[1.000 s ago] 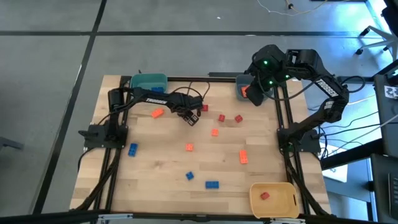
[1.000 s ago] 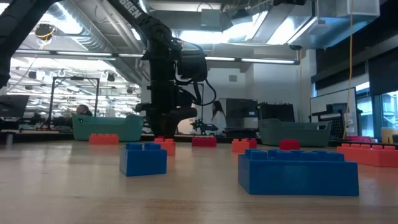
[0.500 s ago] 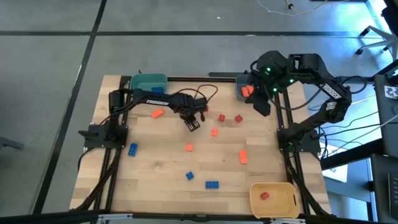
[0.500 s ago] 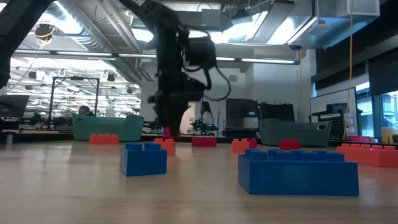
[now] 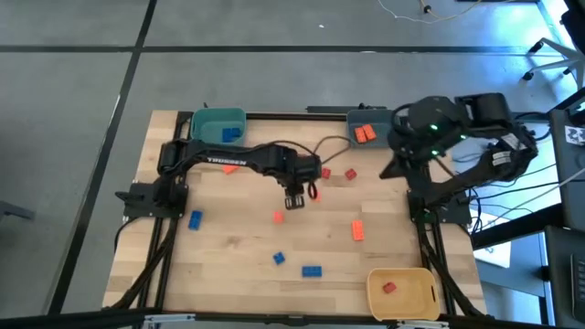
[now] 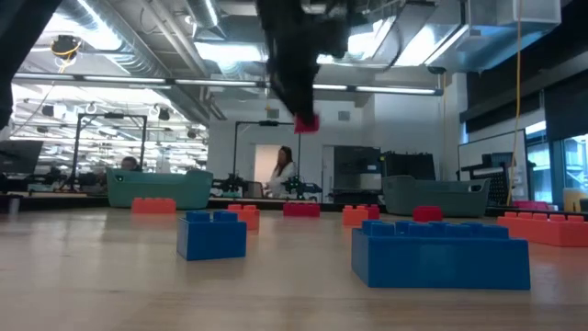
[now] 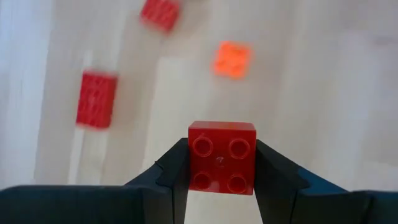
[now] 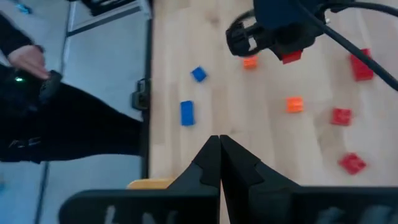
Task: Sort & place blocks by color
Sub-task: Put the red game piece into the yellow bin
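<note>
The left gripper point(image 7: 222, 167) is clamped on a square red block point(image 7: 222, 157), one dark finger point(image 7: 177, 171) pressed flat to each side, studs facing the wrist camera. In the low view the block point(image 6: 307, 123) hangs well above the table point(image 5: 228, 247); from above, the gripper point(image 5: 295, 197) sits over the table's middle. The right gripper point(image 8: 219, 155) has its jaws together and holds nothing, up by the table's far right edge near the grey-blue bin point(image 5: 351, 120). Other blocks lie scattered on the table.

red block point(image 7: 222, 157) aloft, others scattered on table
</note>
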Controlling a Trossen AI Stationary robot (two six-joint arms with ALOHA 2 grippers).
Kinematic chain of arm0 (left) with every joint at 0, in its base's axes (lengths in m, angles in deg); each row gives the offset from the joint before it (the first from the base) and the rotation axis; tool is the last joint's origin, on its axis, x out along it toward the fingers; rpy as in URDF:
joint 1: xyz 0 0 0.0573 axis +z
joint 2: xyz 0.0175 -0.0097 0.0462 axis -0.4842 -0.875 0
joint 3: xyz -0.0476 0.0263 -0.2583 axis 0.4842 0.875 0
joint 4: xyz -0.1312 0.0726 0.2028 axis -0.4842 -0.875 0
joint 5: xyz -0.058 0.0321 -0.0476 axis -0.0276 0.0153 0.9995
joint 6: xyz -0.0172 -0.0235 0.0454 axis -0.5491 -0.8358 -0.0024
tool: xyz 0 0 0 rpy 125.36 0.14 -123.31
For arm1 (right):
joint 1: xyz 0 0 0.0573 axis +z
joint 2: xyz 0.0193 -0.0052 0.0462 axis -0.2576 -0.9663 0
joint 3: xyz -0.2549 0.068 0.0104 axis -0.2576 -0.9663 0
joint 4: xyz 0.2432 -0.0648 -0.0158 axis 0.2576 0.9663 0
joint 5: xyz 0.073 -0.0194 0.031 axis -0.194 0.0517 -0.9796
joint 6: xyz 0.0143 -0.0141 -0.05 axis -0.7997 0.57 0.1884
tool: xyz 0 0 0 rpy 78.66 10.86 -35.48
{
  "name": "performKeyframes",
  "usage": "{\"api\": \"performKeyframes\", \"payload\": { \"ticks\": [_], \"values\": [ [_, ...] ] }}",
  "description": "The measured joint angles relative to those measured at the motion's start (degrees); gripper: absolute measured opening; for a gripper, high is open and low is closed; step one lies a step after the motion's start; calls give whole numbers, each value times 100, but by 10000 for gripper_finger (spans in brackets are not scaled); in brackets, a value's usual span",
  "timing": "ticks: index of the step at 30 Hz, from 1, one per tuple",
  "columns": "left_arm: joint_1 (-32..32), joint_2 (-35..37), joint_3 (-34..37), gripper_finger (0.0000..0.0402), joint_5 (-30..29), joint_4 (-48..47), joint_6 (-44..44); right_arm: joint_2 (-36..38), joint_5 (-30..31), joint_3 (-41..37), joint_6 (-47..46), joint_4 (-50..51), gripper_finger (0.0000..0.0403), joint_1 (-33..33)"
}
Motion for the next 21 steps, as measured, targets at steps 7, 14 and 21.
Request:
{"api": "performKeyframes", "payload": {
  "ticks": [7, 14, 21],
  "values": [
    [-487, 11, -606, 126, 411, 63, 45, 415, 56, 0, -552, 13, 1, 645],
    [-890, 11, -963, 126, 279, 630, -1028, 653, 160, -57, -454, 52, 1, 1292],
    [-1397, 13, -1036, 126, -10, 2050, -1873, 892, 157, -336, -120, 40, 4, 1720]
  ]
}}
